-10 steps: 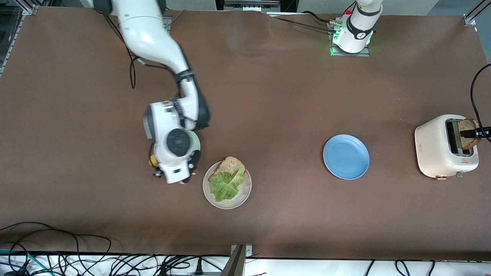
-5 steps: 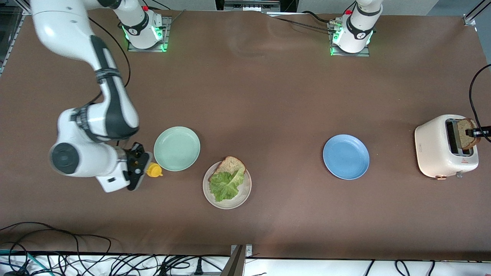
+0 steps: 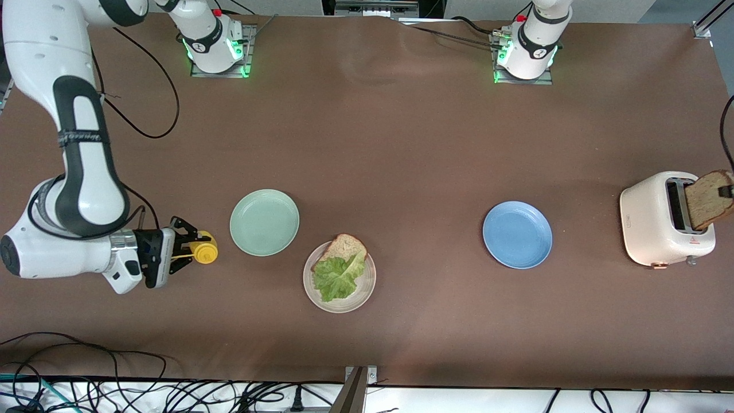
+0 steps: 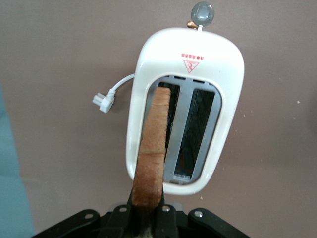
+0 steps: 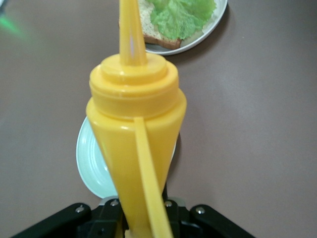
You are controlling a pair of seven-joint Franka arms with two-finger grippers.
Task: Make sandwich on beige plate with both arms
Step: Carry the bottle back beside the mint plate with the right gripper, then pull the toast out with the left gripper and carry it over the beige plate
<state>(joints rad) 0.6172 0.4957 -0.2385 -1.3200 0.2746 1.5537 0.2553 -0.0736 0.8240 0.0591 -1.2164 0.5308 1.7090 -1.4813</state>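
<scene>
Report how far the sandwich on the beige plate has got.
Done: one bread slice lies on the beige plate with the lettuce on it. In hand: the left gripper is shut on the second slice, over the toaster. The right gripper holds a yellow squeeze bottle beside the mint-green plate. Left: top the lettuce with that slice.

Illegible red marking on toaster (image 4: 184,106)

Robotics lab, not a home kitchen. Brown-covered desk (image 3: 401,143) with two white arms bolted on metal base plates (image 3: 218,67), green status lights lit. Loose black cables (image 3: 114,390) heaped along the near edge. Kitchen props only: toaster (image 3: 654,221), coloured plates (image 3: 517,234).
</scene>
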